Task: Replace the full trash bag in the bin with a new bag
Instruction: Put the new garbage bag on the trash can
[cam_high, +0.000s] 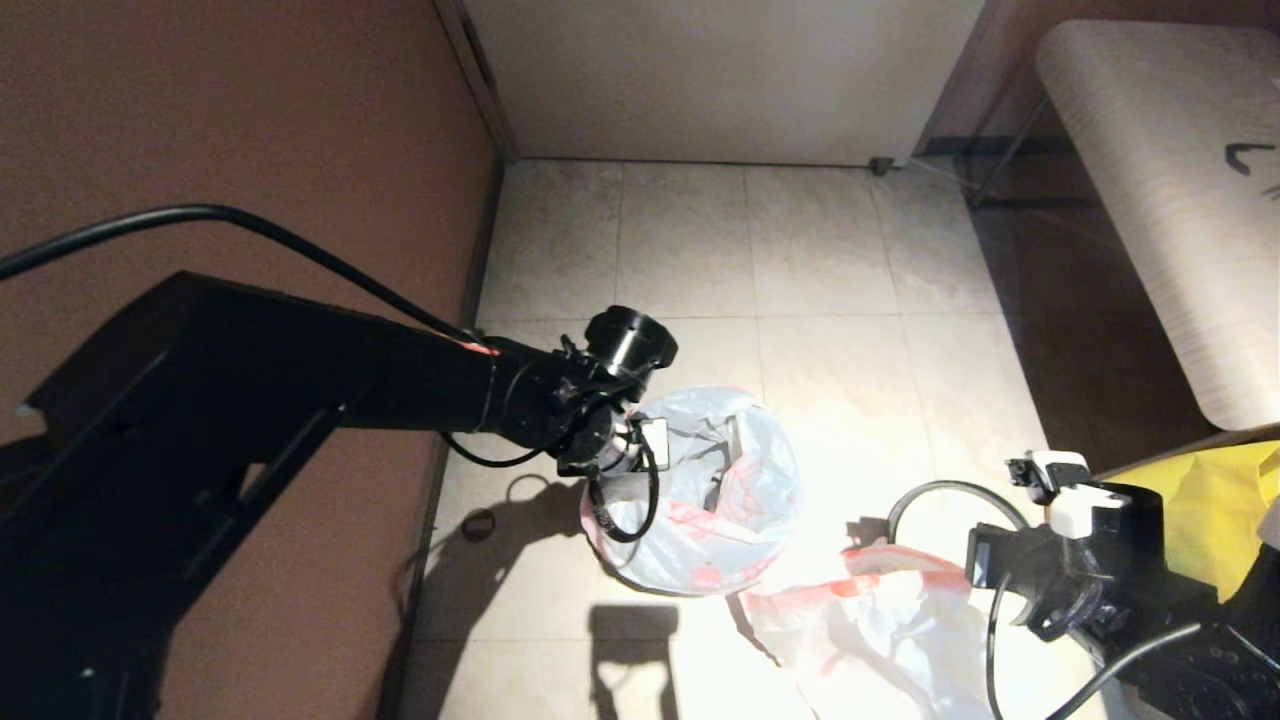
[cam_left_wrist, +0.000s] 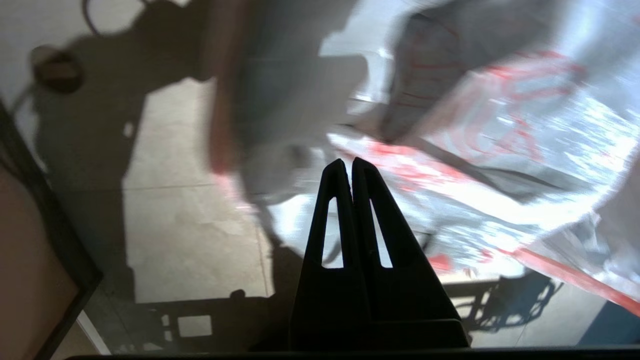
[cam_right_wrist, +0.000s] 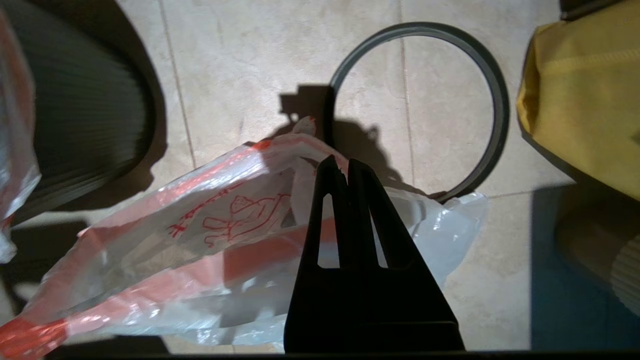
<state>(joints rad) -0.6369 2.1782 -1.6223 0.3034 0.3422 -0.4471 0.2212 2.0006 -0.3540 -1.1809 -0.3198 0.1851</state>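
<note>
Bin (cam_high: 700, 500) seen at frame centre in head view, lined with white-red bag (cam_high: 720, 470). Left gripper (cam_left_wrist: 352, 165) closed, empty, at bag's left rim. Right gripper (cam_right_wrist: 340, 167) closed over second bag (cam_right_wrist: 200, 240) at lower right, grip unconfirmed. Grey hoop (cam_right_wrist: 480, 70) lies on floor (cam_high: 820, 250).

Thin clear plastic bag (cam_high: 700, 490), red-printed, is showing a crinkled gloss; floor tiles (cam_high: 760, 250) are appearing smooth and matt; yellow bag (cam_right_wrist: 585, 95) is looking like matt cloth.

Indoor room corner, home or hotel-like: beige tiled floor (cam_high: 820, 260), brown wall (cam_high: 250, 130) on left with dark skirting, pale cabinet or door panel (cam_high: 720, 70) at far end, light wood-grain tabletop (cam_high: 1180, 180) at right.
</note>
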